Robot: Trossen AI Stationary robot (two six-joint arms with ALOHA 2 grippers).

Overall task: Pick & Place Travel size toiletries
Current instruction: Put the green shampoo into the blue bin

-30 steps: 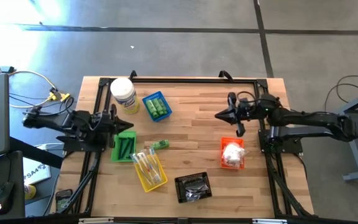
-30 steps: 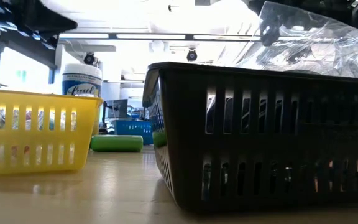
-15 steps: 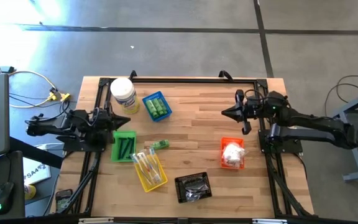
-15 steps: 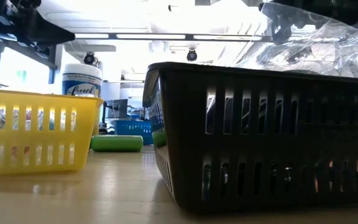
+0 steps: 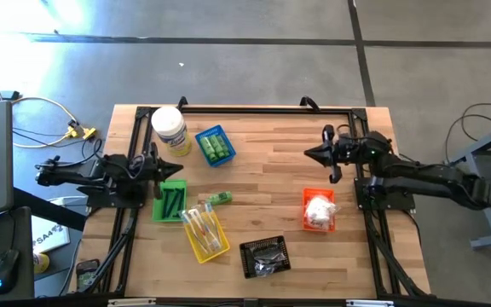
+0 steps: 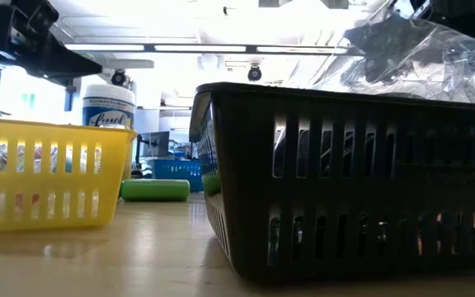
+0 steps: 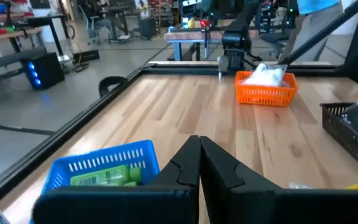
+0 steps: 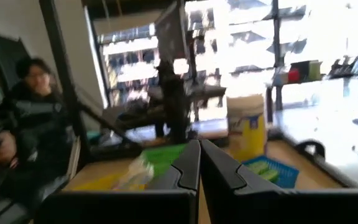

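Both grippers are shut and hold nothing. My left gripper (image 5: 176, 168) (image 7: 199, 146) hovers at the table's left side, between the blue basket of small green bottles (image 5: 215, 146) (image 7: 107, 173) and the green basket of black combs (image 5: 170, 200). My right gripper (image 5: 308, 154) (image 8: 199, 149) hovers at the right side, beyond the orange basket of white packets (image 5: 319, 210) (image 7: 265, 87). One loose green bottle (image 5: 220, 199) (image 6: 154, 190) lies on its side on the table. Clear-wrapped sticks fill the yellow basket (image 5: 205, 232) (image 6: 48, 169).
The black basket (image 5: 265, 256) (image 6: 345, 181) near the near edge holds clear-wrapped bits. A big white jar with a yellow label (image 5: 170, 130) (image 8: 246, 124) stands at the far left corner. Bare wood (image 5: 271, 175) lies between the two grippers. A person (image 8: 23, 124) sits beyond the table.
My right gripper has drawn back a little toward the table's right edge, staying shut. My left arm has shifted slightly along the left edge. No object has moved.
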